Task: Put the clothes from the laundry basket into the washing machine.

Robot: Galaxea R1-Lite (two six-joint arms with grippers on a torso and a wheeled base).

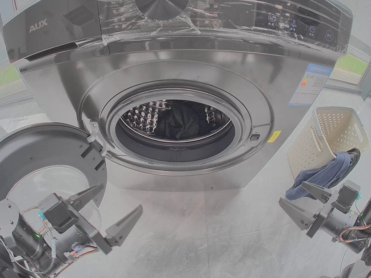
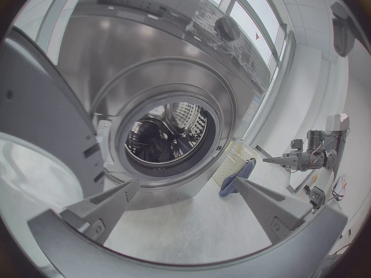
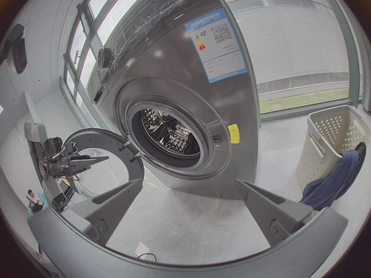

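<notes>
Dark clothes (image 1: 179, 122) lay in the washing machine (image 1: 193, 66). Left tool (image 1: 121, 197) and right tool (image 1: 291, 192) gaped empty. Next pick, I judged: blue garment (image 1: 328, 174) draped over laundry basket (image 1: 340, 128), four o'clock.

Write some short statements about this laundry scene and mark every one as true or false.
1. The door of the washing machine is shut. False: it stands open.
2. A dark garment lies inside the drum. True.
3. A blue garment hangs over the rim of the laundry basket. True.
4. The right gripper holds the blue garment. False: its fingers are open and hold nothing.
5. The left gripper is open. True.
</notes>
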